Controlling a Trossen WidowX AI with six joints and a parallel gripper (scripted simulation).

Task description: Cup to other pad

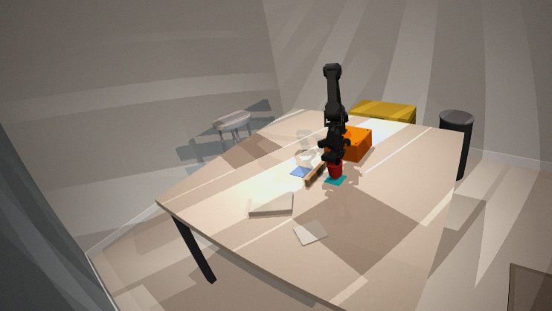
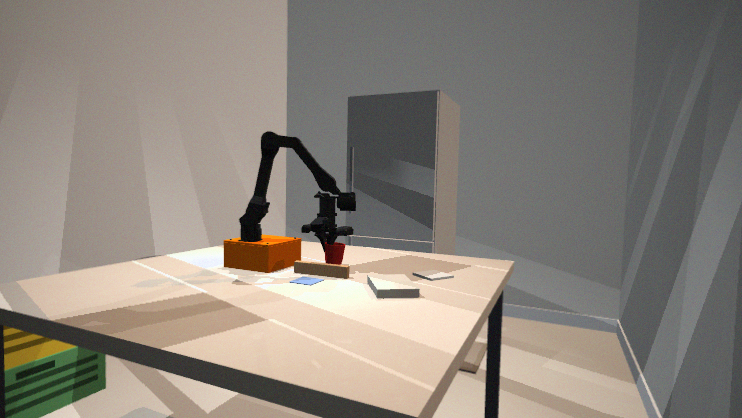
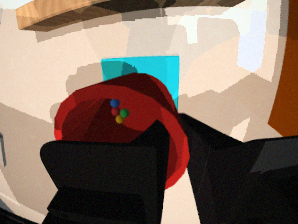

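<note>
The red cup (image 1: 335, 170) (image 2: 334, 253) (image 3: 70, 107) is upright or nearly so, over the teal pad (image 1: 335, 181) (image 3: 160, 67). Its base is at or just above the pad; contact cannot be told. Several small marbles (image 3: 119, 113) lie inside the cup. My gripper (image 1: 332, 161) (image 2: 327, 245) (image 3: 173, 119) is shut on the cup's wall, one finger inside and one outside. The blue pad (image 1: 300, 171) (image 2: 307, 280) lies bare across the wooden bar. The teal pad is hidden in the exterior view.
The low wooden bar (image 1: 315, 175) (image 2: 321, 269) (image 3: 65, 17) stands between the pads. The orange base box (image 1: 358, 144) (image 2: 246, 255) is behind the cup. A thick pale slab (image 1: 271, 205) (image 2: 393, 288) and a thin pale tile (image 1: 309, 232) (image 2: 433, 276) lie farther out on the table.
</note>
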